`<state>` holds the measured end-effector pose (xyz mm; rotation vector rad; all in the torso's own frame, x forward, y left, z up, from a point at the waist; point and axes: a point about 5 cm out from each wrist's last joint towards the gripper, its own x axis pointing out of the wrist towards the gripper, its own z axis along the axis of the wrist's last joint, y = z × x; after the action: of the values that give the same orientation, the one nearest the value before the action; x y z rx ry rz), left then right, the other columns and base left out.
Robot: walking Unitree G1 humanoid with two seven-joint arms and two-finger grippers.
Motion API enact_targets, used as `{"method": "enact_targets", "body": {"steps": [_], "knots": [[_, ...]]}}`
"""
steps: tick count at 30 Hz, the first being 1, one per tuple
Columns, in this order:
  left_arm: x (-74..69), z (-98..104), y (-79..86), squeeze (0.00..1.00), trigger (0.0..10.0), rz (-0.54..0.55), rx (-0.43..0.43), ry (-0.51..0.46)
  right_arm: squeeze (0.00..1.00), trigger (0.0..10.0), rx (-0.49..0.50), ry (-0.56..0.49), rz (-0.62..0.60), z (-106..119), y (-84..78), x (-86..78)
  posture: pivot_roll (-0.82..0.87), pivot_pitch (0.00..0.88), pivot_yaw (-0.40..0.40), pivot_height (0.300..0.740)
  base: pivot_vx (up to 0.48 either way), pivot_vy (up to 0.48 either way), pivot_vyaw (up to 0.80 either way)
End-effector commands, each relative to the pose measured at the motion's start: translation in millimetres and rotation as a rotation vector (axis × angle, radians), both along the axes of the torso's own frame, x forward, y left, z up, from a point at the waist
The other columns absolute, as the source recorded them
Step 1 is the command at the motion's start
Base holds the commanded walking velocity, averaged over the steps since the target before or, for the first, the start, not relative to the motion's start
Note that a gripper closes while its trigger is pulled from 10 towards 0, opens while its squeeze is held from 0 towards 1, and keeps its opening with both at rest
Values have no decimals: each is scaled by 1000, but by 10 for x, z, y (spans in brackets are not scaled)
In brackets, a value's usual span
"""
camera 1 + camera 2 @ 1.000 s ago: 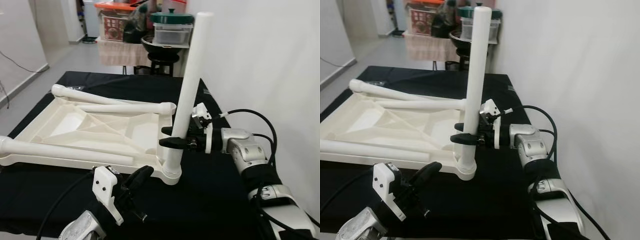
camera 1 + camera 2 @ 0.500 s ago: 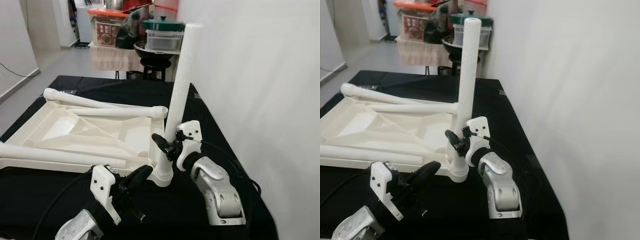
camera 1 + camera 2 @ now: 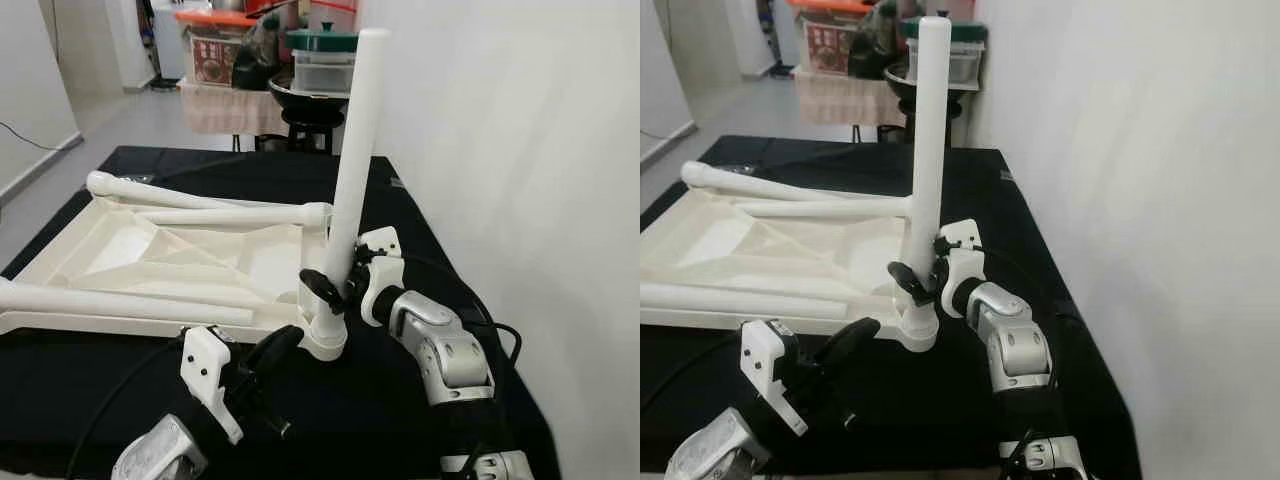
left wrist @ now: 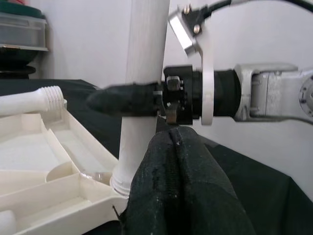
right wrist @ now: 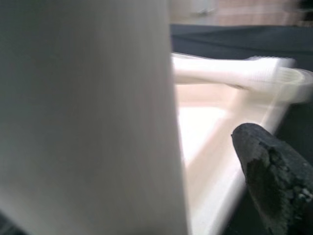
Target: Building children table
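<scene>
Right gripper is open around the upright leg just above its corner socket; judged best: twist squarely, keeping the leg vertical.

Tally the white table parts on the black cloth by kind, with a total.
Tabletop, lying upside down: 1
Upright leg in the corner socket, right gripper around it: 1
Legs lying on the tabletop: 3
Total: 5
</scene>
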<state>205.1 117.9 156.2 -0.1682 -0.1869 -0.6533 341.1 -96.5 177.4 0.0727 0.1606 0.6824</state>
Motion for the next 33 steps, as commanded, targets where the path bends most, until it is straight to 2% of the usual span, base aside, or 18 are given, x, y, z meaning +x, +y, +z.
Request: {"method": "enact_targets", "body": {"steps": [1,2,4,5,7,9,10,12,13,22,24,27,28,29,30,31,33], "knots": [[5,-34,-12,0,10000,2,3,13,0,10000,21,-64,95,160,19,37,10,0,-110,740,0,0,0],[5,-34,-12,0,10000,2,3,13,0,10000,21,-64,95,160,19,37,10,0,-110,740,0,0,0],[12,-42,-21,0,10000,2,2,14,0,10000,5,-171,372,348,-41,103,17,0,-110,740,0,0,0],[12,-42,-21,0,10000,2,2,14,0,10000,5,-171,372,348,-41,103,17,0,-110,740,0,0,0],[10,-51,-24,0,10000,1,2,17,0,10000,-20,-162,555,377,-141,131,24,0,-111,740,0,0,0],[8,-54,-25,0,10000,1,2,18,0,10000,-29,-144,600,366,-182,140,26,0,-111,740,0,0,0],[5,-57,-26,0,10000,1,3,20,0,3882,-23,-119,622,355,-218,156,28,0,-112,740,0,0,0],[5,-57,-26,0,10000,1,3,20,0,3882,-23,-119,622,355,-218,156,28,0,-112,740,0,0,0],[4,-59,-26,0,10000,1,2,20,0,0,-8,-98,632,351,-253,172,28,0,-112,740,0,0,0],[-10,-57,-25,0,10000,-1,2,23,0,0,15,-83,599,314,-387,184,22,0,-102,740,0,0,0],[-19,-51,-25,0,10000,-1,1,22,0,0,25,-103,544,246,-449,124,23,0,-107,740,0,0,0],[-23,-46,-25,0,10000,-1,1,21,0,0,27,-112,533,214,-475,110,19,0,-107,740,0,0,0],[-39,-32,-14,0,10000,-1,1,19,0,0,-10,-81,381,-22,-383,-14,13,0,-118,740,0,0,0],[-39,-32,-14,0,10000,-1,1,19,0,0,-10,-81,381,-22,-383,-14,13,0,-118,740,0,0,0],[-48,-25,-7,0,10000,-1,1,17,0,0,-22,-63,311,-111,-325,-62,14,0,-119,740,0,0,0],[-51,-18,4,0,10000,-1,1,17,0,0,11,-63,-148,-155,-277,-1,9,0,-111,740,0,0,0],[-51,-18,4,0,10000,-1,1,17,0,0,11,-63,-148,-155,-277,-1,9,0,-111,740,0,0,0]]}}
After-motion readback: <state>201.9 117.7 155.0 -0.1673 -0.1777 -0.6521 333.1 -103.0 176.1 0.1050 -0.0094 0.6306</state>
